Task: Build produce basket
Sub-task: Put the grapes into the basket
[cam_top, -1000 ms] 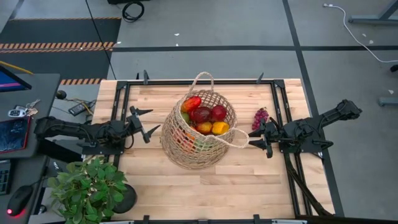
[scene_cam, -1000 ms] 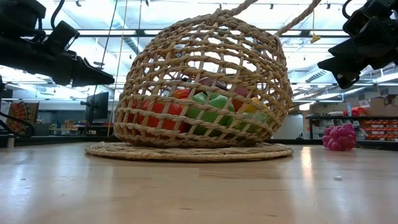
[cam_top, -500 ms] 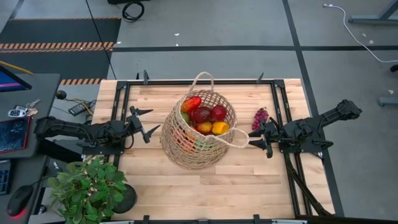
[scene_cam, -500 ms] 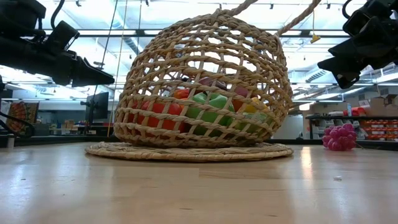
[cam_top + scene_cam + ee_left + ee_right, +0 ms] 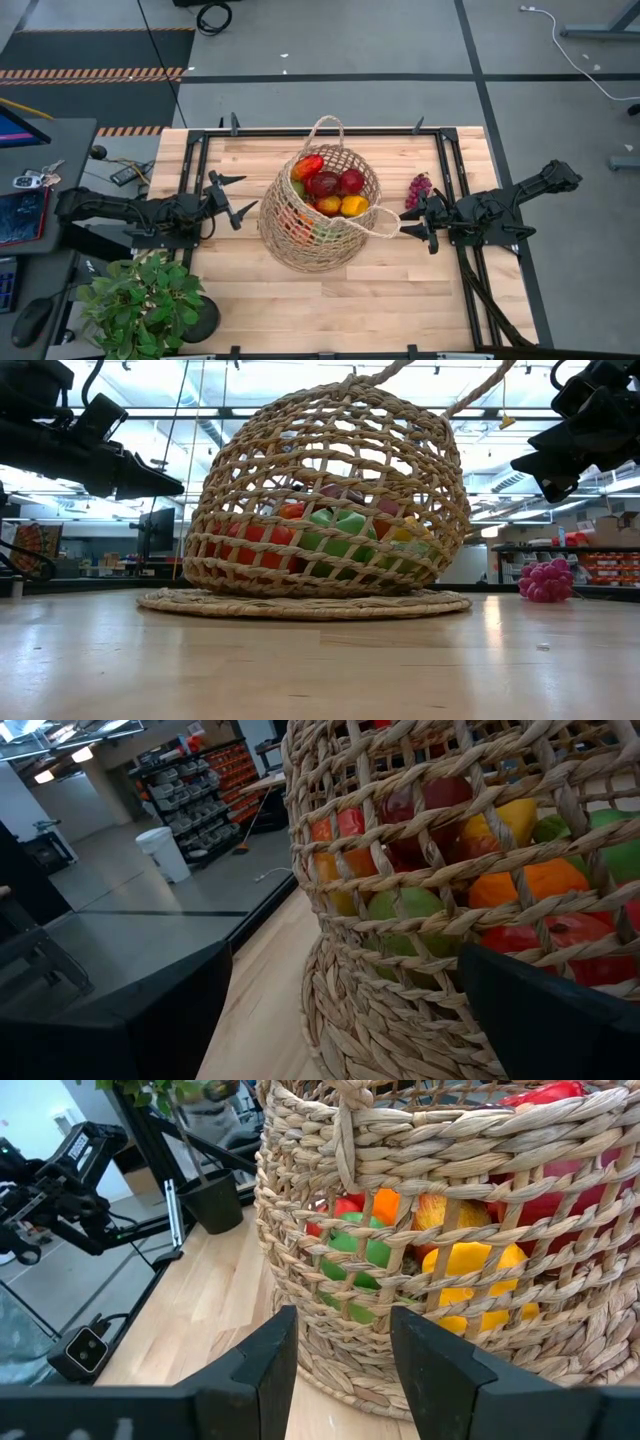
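Note:
The tan wicker basket [image 5: 320, 212] stands on its flat woven bottom [image 5: 300, 603] at the table's middle. Its open weave shows red, green, yellow and orange produce [image 5: 330, 190] piled inside, also seen in the wrist views [image 5: 420, 905] [image 5: 460, 1270]. One thin loop handle [image 5: 385, 225] droops toward the right. A purple grape bunch [image 5: 418, 188] [image 5: 545, 582] lies on the wood to the basket's right. My left gripper [image 5: 245, 195] [image 5: 345, 1020] hovers open just left of the basket. My right gripper [image 5: 408, 224] [image 5: 343, 1370] hovers just right of it, its fingers a narrow gap apart with nothing between.
A leafy potted plant [image 5: 145, 300] stands at the table's near left corner. Black frame rails [image 5: 195, 165] [image 5: 455, 165] run along the left and right sides. Bare wood [image 5: 340, 300] lies between the basket and the near edge. A desk with clutter [image 5: 30, 200] sits off the left.

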